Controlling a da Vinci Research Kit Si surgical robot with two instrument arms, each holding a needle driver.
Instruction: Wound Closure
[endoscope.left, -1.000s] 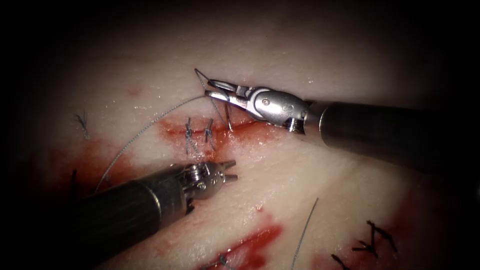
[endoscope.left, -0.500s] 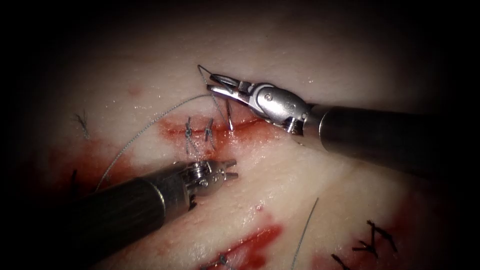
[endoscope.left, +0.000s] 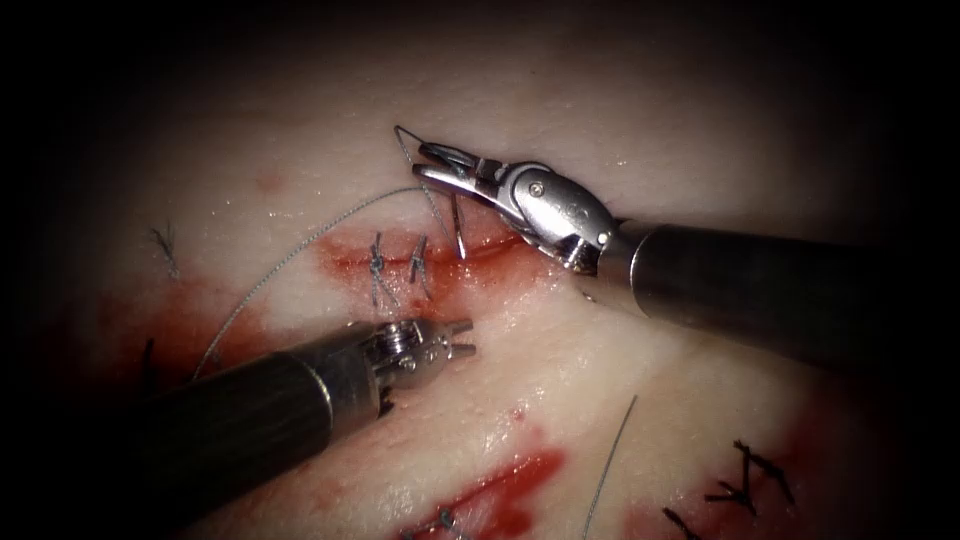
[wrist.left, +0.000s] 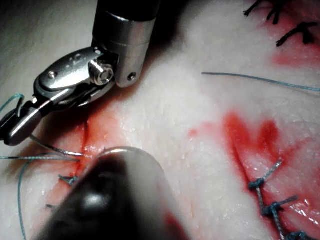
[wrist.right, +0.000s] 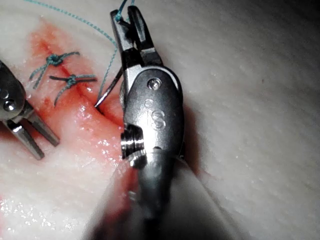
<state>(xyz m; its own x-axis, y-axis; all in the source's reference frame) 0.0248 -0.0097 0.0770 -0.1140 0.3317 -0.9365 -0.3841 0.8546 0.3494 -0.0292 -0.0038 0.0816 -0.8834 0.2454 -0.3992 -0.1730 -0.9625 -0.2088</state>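
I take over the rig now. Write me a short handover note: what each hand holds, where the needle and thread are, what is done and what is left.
Right hand: open around the needle near its thread end; the needle's tip points down at the cut, and whether it has entered the tissue cannot be told.
Left hand: open, holds nothing, below the cut.
Thread: runs from the needle's end leftward across the tissue.
Done: two knotted stitches on the left part of the cut.
Left: the cut to the right of the stitches is unclosed, with red fluid along it.

A second sutured cut (wrist.left: 272, 200) and dark stitches (endoscope.left: 745, 480) lie nearby.
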